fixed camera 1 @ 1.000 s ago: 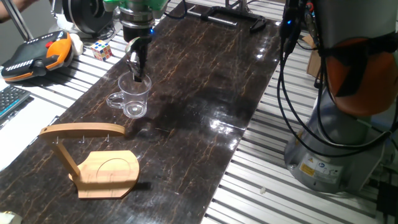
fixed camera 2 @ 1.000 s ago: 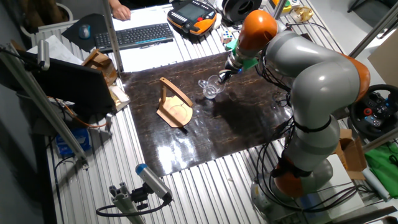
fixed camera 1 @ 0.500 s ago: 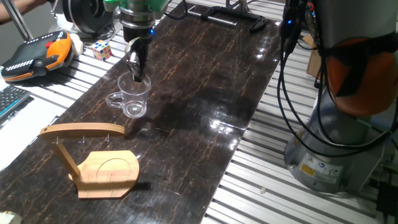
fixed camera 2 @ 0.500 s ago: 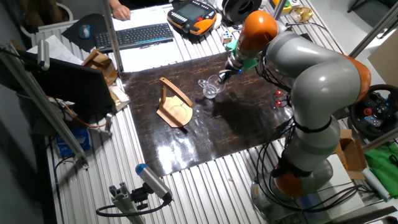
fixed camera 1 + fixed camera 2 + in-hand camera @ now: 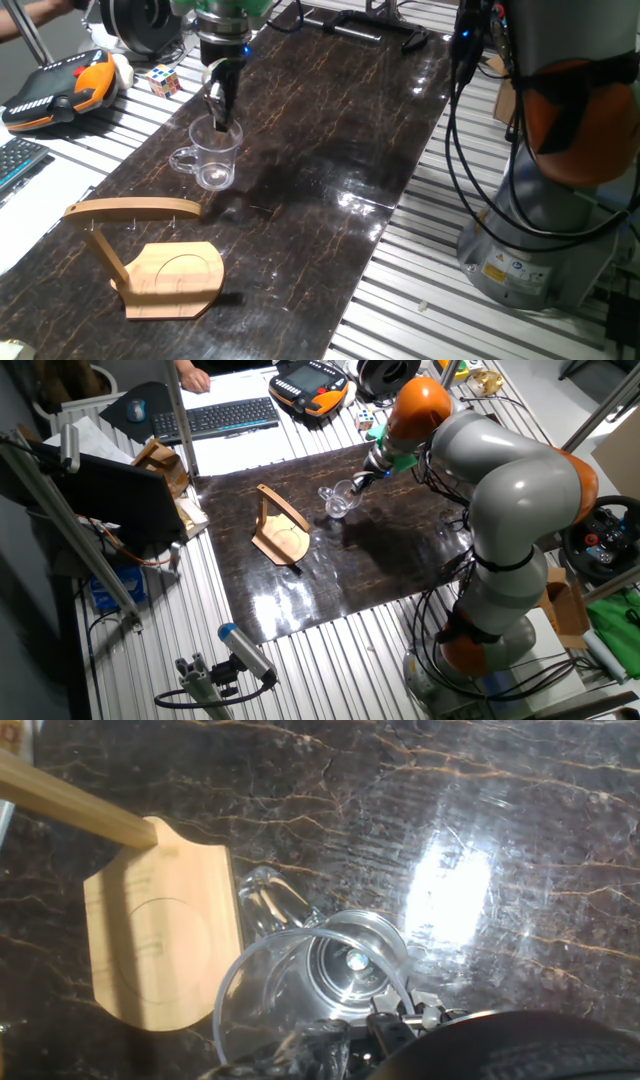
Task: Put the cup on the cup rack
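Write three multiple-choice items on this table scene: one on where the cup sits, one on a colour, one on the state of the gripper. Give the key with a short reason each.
1. Where is the cup in relation to the cup rack?
A. hanging from a hook
B. apart from it, on the dark table top
C. in the round recess of the base

2. What colour is the cup rack?
A. light wood
B. black
C. blue

3. What is the gripper doing?
A. hanging open, far above the table
B. gripping the rack's post
C. pinching the cup's rim

Key:
1 B: one fixed view shows bare dark table between cup and rack.
2 A: base, post and top bar are all pale wood.
3 C: one finger is inside the cup and one outside, shut on the wall.
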Tool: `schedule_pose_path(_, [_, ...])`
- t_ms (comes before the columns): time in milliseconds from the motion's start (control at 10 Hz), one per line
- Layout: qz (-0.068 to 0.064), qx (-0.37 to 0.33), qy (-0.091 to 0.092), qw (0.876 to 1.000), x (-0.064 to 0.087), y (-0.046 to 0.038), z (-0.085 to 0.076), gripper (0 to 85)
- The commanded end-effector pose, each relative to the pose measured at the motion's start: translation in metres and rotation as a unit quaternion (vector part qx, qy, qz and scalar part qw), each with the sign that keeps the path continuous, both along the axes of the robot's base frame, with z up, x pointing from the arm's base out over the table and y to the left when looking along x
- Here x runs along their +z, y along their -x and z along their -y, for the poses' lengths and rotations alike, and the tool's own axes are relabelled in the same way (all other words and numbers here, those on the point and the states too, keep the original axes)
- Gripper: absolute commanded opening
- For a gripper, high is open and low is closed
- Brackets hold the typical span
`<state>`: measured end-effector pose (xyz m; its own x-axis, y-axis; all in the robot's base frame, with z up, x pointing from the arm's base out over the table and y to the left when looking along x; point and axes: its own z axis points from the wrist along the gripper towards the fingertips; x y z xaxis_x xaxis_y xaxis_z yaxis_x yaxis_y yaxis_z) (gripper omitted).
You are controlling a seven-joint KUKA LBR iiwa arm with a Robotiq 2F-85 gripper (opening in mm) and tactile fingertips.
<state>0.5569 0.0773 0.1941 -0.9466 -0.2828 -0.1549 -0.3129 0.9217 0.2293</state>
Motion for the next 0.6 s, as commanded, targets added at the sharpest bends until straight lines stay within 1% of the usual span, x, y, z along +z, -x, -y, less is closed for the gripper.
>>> schedule_pose_path(0, [-0.006,-0.003,-0.007,1.000,0.003,-0.0079,-0.006,1.0])
schedule_pose_path(100, [-0.010,-0.006,-0.009,1.000,0.008,-0.0173,-0.014,1.0])
schedule_pose_path(200, [-0.007,-0.008,-0.009,1.000,0.013,-0.0270,-0.026,1.0])
schedule_pose_path(300, [-0.004,-0.007,-0.009,1.000,0.018,-0.0329,-0.035,1.0])
schedule_pose_path(400, [-0.003,-0.004,-0.020,1.000,0.023,-0.0351,-0.043,1.0])
schedule_pose_path(500, [-0.003,-0.003,-0.027,1.000,0.027,-0.0342,-0.054,1.0])
